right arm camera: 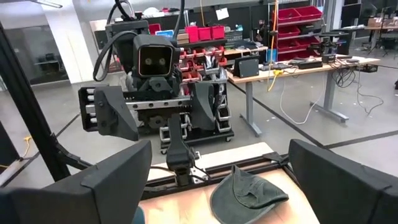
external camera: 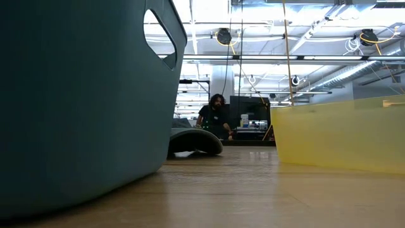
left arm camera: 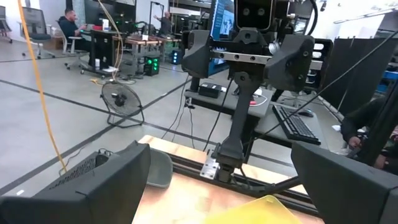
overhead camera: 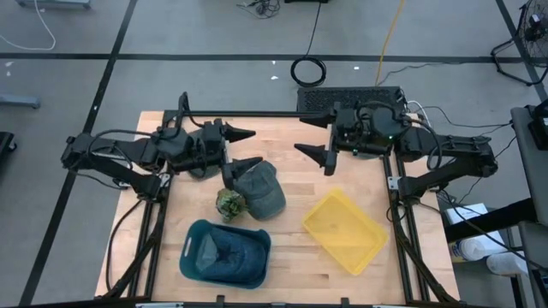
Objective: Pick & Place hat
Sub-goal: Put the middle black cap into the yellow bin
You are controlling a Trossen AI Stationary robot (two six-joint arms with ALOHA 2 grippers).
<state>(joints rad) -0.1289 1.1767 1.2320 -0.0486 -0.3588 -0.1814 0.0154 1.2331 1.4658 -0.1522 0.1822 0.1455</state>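
From above, the hat (overhead camera: 259,188) lay loose near the table's (overhead camera: 291,154) middle beside a small leafy green plant, with the left hand (overhead camera: 241,147) and right hand (overhead camera: 315,137) both spread wide and empty toward the far edge, a teal bin (overhead camera: 224,251) at the near edge and a yellow tray (overhead camera: 344,229) toward the near right corner. The low view showed the hat flat on the wood between bin and tray, a person seated in the room behind. In the wrist views each arm faced the other across the hat, so the pick seemed not yet begun, calling for one hand to descend over the crown; no writing was readable.
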